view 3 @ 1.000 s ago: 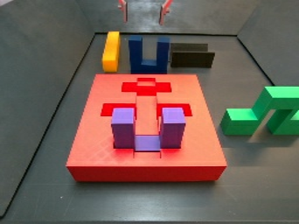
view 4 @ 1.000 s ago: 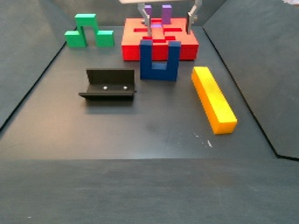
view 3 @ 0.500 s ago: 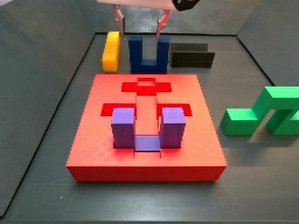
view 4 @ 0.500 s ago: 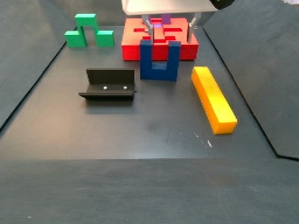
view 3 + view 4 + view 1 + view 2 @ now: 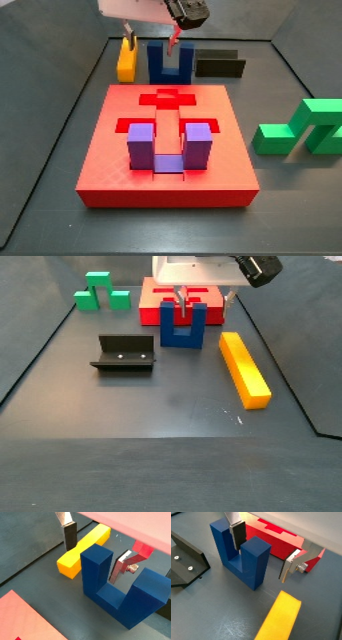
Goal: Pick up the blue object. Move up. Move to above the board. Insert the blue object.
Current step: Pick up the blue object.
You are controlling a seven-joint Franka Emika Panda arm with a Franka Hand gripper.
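- Yellow bar (image 5: 127, 58) lies at the left of the back row on the dark floor, just beside the blue object (image 5: 168, 62), which stands upright with its two prongs up, behind the board (image 5: 107, 150).
- Above the blue object hangs the gripper (image 5: 154, 42), lowered around it; in both wrist views the jaws are spread wide with nothing clamped.
- In a wrist view one finger (image 5: 237, 534) sits in the slot between the prongs, clear of both, and the other finger (image 5: 290, 566) stands clear outside one prong.
- Red board fills the middle of the floor, carrying the purple U-shaped block (image 5: 170, 147) upright in a recess near its front edge.
- The fixture (image 5: 221, 65) stands just right of the blue object.
- Green stepped block (image 5: 303, 128) sits well apart at the right.
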